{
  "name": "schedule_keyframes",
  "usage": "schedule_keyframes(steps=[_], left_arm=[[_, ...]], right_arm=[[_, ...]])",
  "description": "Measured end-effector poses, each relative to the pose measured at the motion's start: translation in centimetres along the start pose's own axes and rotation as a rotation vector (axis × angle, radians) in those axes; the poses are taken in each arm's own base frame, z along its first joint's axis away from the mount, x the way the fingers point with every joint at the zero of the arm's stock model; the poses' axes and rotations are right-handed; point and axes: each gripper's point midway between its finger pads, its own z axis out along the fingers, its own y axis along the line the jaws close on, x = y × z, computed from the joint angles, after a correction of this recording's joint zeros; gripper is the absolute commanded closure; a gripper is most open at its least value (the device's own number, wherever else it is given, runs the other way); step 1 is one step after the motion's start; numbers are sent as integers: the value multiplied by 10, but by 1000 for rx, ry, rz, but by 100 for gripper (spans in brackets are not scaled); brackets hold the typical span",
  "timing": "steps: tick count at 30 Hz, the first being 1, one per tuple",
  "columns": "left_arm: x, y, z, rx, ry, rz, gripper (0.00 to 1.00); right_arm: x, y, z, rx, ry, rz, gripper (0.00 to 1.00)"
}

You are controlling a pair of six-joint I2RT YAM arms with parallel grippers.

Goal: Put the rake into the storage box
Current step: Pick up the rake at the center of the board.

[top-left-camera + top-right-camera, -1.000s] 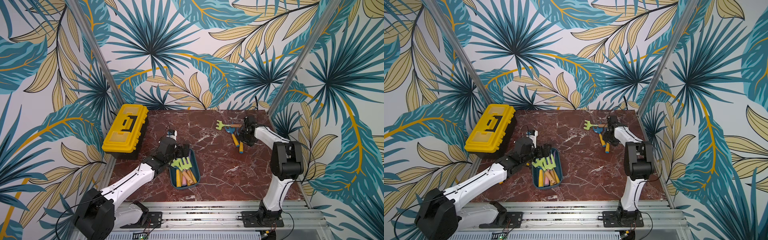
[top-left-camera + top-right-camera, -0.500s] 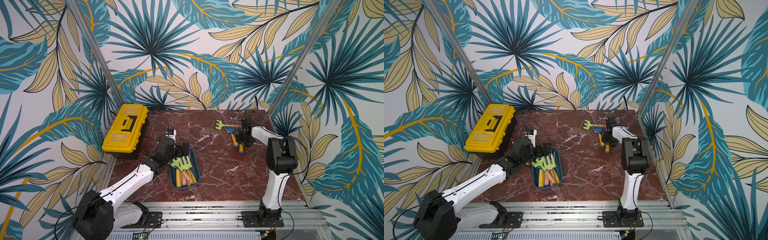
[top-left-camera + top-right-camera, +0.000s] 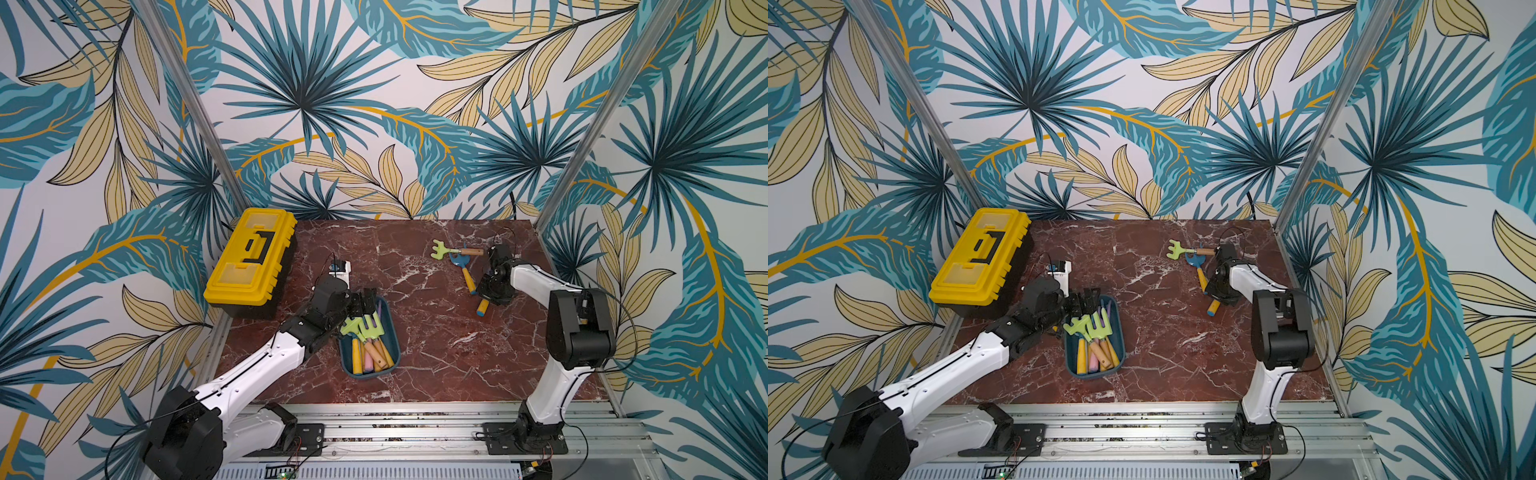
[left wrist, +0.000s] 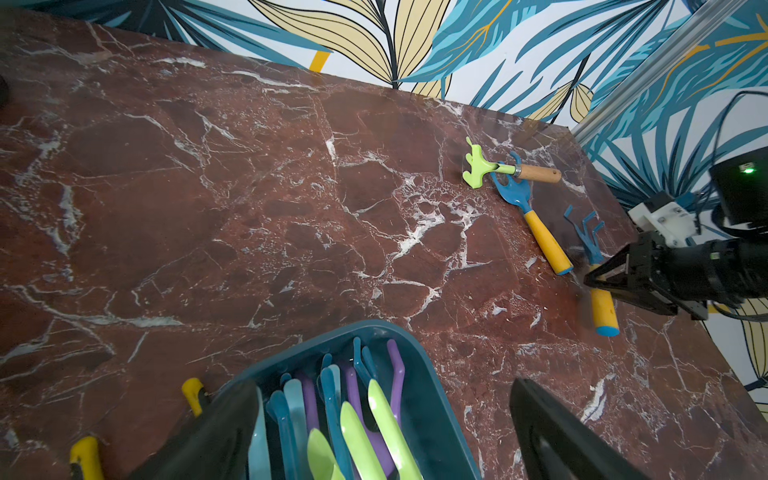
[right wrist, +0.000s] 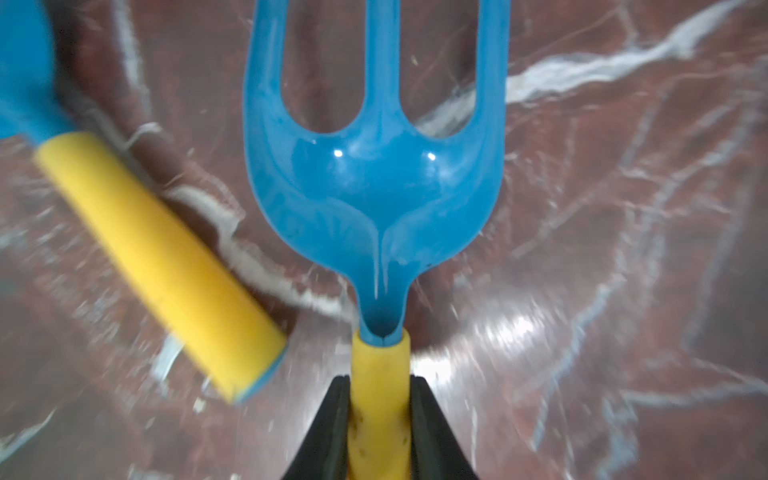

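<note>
Tabletop (image 3: 436,345): red marble, and the largest item in the workspace. It carries every object listed below.

Yellow toolbox (image 3: 249,257): lid closed, at the far left edge of the table. It has no part in this task.

Storage box (image 3: 368,375): a shallow teal tray near the front centre, well apart from the right arm's working area. It already contains several toy tools with green, purple and blue heads. There appears to be room for one more on top.

Left gripper (image 3: 363,301): jaws fully spread and holding nothing. It hovers over the far end of the storage box.

Right gripper (image 5: 379,399): jaws clamped on the yellow handle of the blue rake (image 5: 376,187), just behind the neck of the head. It is at the far right of the table.

Blue rake: three tines pointing away from the gripper. In the left wrist view the head appears raised off the marble. Whether the handle end is clear of the surface cannot be told.

Second blue tool (image 3: 467,276): yellow handle, lying just beside the held rake.

Green rake (image 3: 446,250): wooden handle, lying across that tool's head.

Status: grasp achieved. Remaining steps, as judged: lift clear of the neighbouring handle, carry across to the storage box, release inside the rim.
</note>
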Motion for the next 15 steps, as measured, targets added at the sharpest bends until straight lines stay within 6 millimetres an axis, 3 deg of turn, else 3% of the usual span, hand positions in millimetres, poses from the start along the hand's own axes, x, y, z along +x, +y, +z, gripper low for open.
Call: schedule_keyframes(steps=[4, 8, 15], left_arm=[[0, 6, -6, -15, -27, -7, 0], [-6, 13, -13, -37, -70, -26, 0], [-11, 29, -24, -81, -130, -64, 0]], right_arm=[[-2, 13, -44, -83, -76, -24, 81], [11, 39, -86, -179, -122, -95, 81], [79, 103, -129, -319, -69, -315, 81]])
